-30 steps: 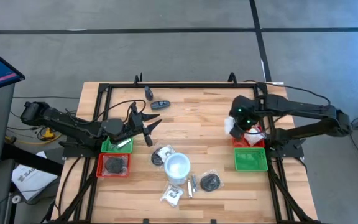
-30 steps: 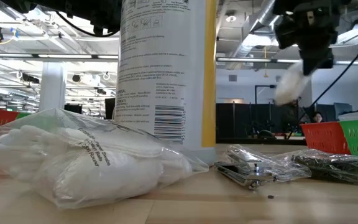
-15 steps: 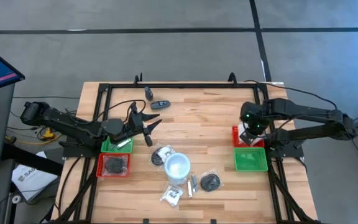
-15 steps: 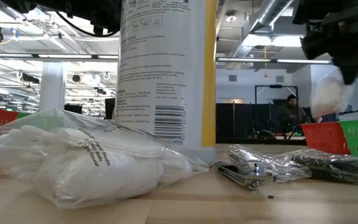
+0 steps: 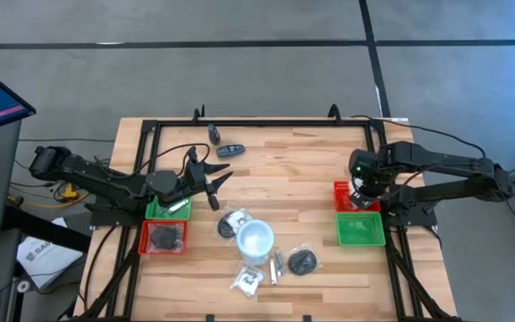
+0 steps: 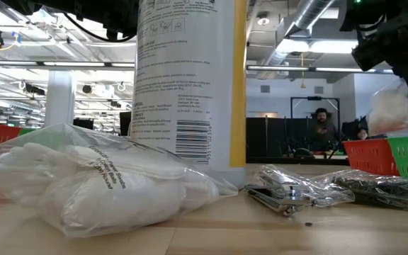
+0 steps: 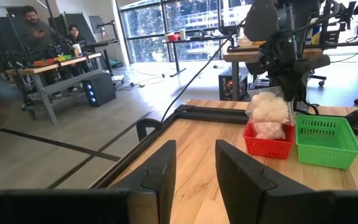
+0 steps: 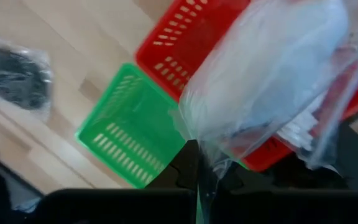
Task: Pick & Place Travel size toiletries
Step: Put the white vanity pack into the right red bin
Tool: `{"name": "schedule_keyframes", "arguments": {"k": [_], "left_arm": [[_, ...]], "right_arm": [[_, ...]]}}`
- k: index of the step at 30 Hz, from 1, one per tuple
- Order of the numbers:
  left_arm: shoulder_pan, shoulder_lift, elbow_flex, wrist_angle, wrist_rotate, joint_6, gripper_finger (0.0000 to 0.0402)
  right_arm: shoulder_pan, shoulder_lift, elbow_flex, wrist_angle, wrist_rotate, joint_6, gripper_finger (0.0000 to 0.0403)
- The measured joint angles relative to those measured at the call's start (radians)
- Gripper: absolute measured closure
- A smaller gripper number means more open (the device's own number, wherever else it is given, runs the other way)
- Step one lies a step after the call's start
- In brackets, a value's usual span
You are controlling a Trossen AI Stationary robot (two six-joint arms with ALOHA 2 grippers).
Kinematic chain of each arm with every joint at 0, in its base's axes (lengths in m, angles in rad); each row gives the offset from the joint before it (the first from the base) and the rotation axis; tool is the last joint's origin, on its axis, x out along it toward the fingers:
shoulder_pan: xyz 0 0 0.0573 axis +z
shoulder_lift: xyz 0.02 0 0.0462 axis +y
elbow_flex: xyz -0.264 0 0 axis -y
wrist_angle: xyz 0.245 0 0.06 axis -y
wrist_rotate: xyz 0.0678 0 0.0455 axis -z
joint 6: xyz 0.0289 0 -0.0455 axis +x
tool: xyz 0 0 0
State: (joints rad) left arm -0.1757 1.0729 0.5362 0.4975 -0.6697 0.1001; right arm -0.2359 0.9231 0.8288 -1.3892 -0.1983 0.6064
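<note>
Hovering right over the red tray on its own side of the table, the right gripper has its fingers pinched tight on the clear wrapper of a bag of white pieces, and the bag hangs down into that tray's mouth. Just beside it sits the green tray, bare inside. Risk from here, as I read it: the bag looks nearly as wide as the tray, so a release now could leave it draped over the rim or tipping across into the green one. Out in the middle of the table the rest wait: a black disc in wrapper and silvery sticks near the white cup. Far across, the left gripper is parked beside its own trays, fingers slightly apart, holding nothing.
</note>
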Motion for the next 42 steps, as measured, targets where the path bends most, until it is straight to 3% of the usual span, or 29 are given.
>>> {"name": "schedule_keyframes", "arguments": {"k": [4,10,14,17,42], "left_arm": [[0.000,0.000,0.000,0.000,0.000,0.000,0.0297],[0.000,0.000,0.000,0.000,0.000,0.000,0.0297],[0.000,0.000,0.000,0.000,0.000,0.000,0.0297],[0.000,0.000,0.000,0.000,0.000,0.000,0.0297],[0.009,0.000,0.000,-0.001,0.000,0.000,0.0297]], "right_arm": [[0.000,0.000,0.000,-0.029,0.043,0.024,0.0403],[0.000,-0.001,-0.005,-0.015,0.044,0.024,0.0403],[0.000,-0.001,-0.090,0.016,0.041,0.037,0.0403],[0.007,-0.002,-0.091,0.103,0.015,0.021,0.0403],[0.066,-0.001,-0.136,0.122,0.043,0.146,0.0403]]}}
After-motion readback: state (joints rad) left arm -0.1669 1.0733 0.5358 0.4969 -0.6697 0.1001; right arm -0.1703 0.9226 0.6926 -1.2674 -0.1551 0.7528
